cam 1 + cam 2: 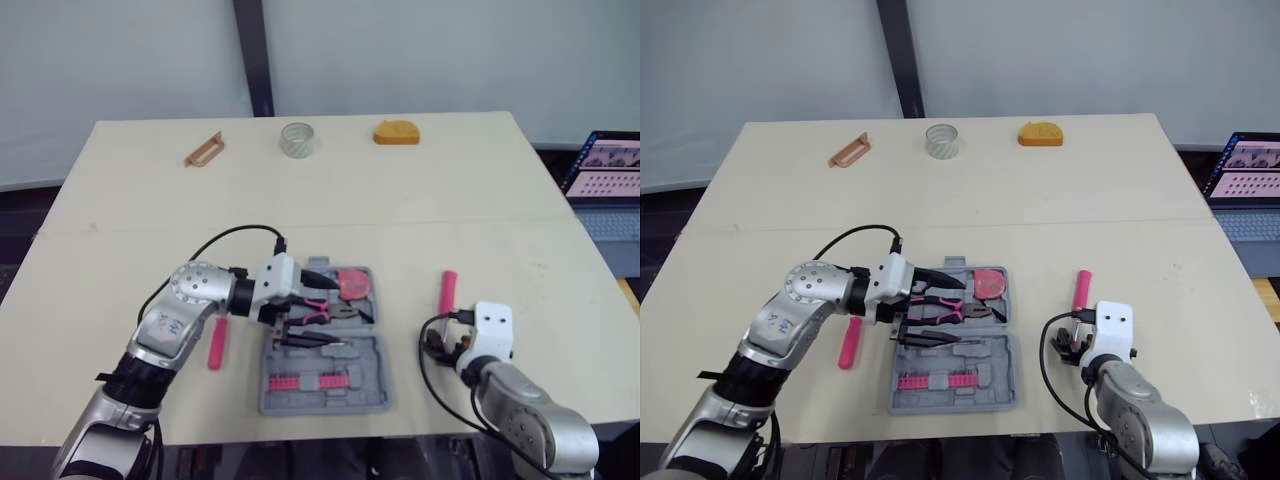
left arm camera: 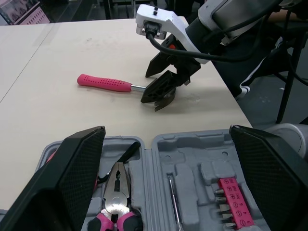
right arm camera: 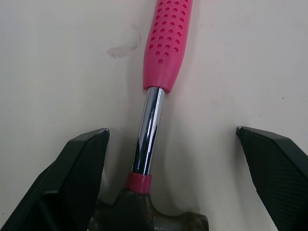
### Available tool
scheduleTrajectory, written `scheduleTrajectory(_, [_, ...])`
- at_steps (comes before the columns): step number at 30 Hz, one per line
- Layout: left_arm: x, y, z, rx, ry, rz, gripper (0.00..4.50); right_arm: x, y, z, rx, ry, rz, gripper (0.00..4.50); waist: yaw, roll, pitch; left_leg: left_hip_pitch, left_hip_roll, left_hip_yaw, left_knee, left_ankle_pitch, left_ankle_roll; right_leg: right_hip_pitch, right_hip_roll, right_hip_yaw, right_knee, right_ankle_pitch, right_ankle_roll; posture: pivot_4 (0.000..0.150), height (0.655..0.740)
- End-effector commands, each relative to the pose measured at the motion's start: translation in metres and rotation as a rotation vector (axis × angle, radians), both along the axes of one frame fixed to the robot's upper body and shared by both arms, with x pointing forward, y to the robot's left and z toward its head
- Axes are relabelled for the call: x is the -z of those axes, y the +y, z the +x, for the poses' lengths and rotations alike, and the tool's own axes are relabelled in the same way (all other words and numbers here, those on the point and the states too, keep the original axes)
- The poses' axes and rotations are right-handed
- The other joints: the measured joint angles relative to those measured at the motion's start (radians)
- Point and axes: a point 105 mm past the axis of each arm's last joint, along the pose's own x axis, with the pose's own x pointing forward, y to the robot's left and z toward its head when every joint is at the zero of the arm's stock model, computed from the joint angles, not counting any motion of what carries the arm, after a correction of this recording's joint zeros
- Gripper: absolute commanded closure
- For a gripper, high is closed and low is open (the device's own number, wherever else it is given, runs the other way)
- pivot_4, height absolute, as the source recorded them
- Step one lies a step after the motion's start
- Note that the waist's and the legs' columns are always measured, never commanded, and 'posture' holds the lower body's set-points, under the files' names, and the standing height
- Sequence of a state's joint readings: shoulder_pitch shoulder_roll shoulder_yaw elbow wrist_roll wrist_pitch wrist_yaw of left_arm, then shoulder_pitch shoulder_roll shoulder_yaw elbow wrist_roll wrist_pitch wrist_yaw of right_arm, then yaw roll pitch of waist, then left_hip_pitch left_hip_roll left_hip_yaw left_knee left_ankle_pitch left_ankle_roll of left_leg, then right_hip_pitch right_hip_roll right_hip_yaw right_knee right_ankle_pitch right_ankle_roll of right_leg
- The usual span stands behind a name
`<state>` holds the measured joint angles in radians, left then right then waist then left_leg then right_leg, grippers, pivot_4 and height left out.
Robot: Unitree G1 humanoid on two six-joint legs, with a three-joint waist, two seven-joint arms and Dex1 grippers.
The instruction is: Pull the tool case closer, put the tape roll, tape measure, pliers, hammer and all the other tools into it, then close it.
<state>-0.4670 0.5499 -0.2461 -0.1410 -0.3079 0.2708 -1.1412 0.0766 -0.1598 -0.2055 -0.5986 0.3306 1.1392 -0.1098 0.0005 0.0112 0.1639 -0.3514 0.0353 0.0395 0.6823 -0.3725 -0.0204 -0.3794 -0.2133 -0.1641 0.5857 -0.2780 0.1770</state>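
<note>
At the upper left of the head view, a brown clip-like piece lies on the pale desk. The tape roll stands at upper centre. An orange bread-shaped piece sits to the right of it, near the far edge.

Lower down, left of centre, a pink handle lies on the desk just beside the tool case. The case lies open at lower centre. It holds the pliers in its upper half and a row of pink bits in its lower half. The left tool hovers over the open case with its fingers spread wide and nothing between them.

Right of the case lies the hammer, its pink grip pointing toward the top of the frame. The right tool is open at the hammer's head end. Its fingers stand on either side of the chrome shaft without touching it. A laptop shows at the right edge.
</note>
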Motion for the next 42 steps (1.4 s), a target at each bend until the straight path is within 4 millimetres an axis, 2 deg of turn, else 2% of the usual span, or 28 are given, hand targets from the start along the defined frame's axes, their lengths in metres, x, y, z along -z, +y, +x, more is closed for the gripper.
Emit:
scheduleTrajectory(1, [-0.006,-0.003,-0.001,0.010,-0.041,-0.013,0.00,0.010,-0.003,-0.006,0.021,0.052,-0.002,0.51,0.000,0.000,0.000,0.000,0.000,0.000,0.000,0.000,0.000,0.000,0.000,0.000,0.000,0.000,0.000,0.150,0.7400])
scheduleTrajectory(2, [-0.007,-0.003,-0.001,0.009,-0.042,-0.014,0.00,0.010,-0.003,-0.006,0.022,0.053,-0.002,0.83,0.000,0.000,0.000,0.000,0.000,0.000,0.000,0.000,0.000,0.000,0.000,0.000,0.000,0.000,0.000,0.150,0.7400])
scheduleTrajectory(9, [-0.008,-0.003,0.000,0.007,-0.051,-0.016,0.00,0.012,-0.005,-0.005,0.027,0.060,-0.009,4.33,0.000,0.000,0.000,0.000,0.000,0.000,0.000,0.000,0.000,0.000,0.000,0.000,0.000,0.000,0.000,0.150,0.7400])
scheduleTrajectory(10, [-0.008,-0.003,0.000,0.007,-0.052,-0.016,0.00,0.012,-0.005,-0.005,0.027,0.060,-0.009,4.47,0.000,0.000,0.000,0.000,0.000,0.000,0.000,0.000,0.000,0.000,0.000,0.000,0.000,0.000,0.000,0.150,0.7400])
scheduleTrajectory(18, [-0.010,-0.003,0.003,0.001,-0.056,-0.020,0.00,0.005,-0.006,0.002,0.015,0.008,-0.021,4.47,0.000,-0.001,0.000,0.000,0.000,0.000,0.000,0.000,0.000,0.000,0.000,0.001,0.000,0.000,0.000,0.150,0.7400])
scheduleTrajectory(20, [-0.010,-0.003,0.005,-0.004,-0.061,-0.019,0.00,-0.004,-0.007,0.006,-0.016,-0.036,-0.036,4.47,0.000,-0.001,0.000,0.000,0.000,0.000,0.000,0.000,0.000,0.000,0.000,0.001,0.000,0.000,0.000,0.150,0.7400])
scheduleTrajectory(26, [-0.019,0.008,0.012,-0.057,-0.084,-0.020,0.00,-0.051,-0.002,0.023,-0.245,-0.188,-0.095,4.47,-0.001,0.001,0.001,-0.001,0.000,0.000,0.000,0.000,0.000,0.000,0.000,0.001,-0.001,0.000,0.000,0.150,0.7400])
scheduleTrajectory(28, [-0.022,0.018,0.010,-0.083,-0.087,-0.016,0.00,-0.070,0.007,0.025,-0.406,-0.205,-0.115,4.47,-0.005,0.003,0.002,-0.001,0.000,0.000,-0.001,0.000,0.000,-0.001,0.000,0.001,-0.001,0.000,0.000,0.150,0.7400])
scheduleTrajectory(33, [-0.025,0.044,0.001,-0.159,-0.078,-0.026,0.00,-0.099,0.041,0.022,-0.802,-0.188,-0.136,4.47,-0.005,0.003,0.003,-0.001,0.000,0.001,-0.002,0.000,0.000,-0.003,0.001,0.003,-0.001,0.000,0.000,0.150,0.7400])
scheduleTrajectory(38, [-0.021,0.071,-0.013,-0.242,-0.051,-0.017,0.00,-0.112,0.079,0.009,-1.124,-0.142,-0.145,4.47,0.000,-0.001,0.006,-0.002,0.000,0.000,0.000,0.000,0.000,-0.003,0.001,0.003,-0.001,0.000,0.000,0.150,0.7400])
scheduleTrajectory(42, [-0.018,0.092,-0.027,-0.338,-0.055,-0.018,0.00,-0.114,0.102,-0.007,-1.351,-0.073,-0.203,4.47,-0.001,-0.004,0.008,-0.003,0.000,0.000,0.001,0.000,0.000,-0.003,0.001,0.003,-0.001,0.000,0.000,0.150,0.7400])
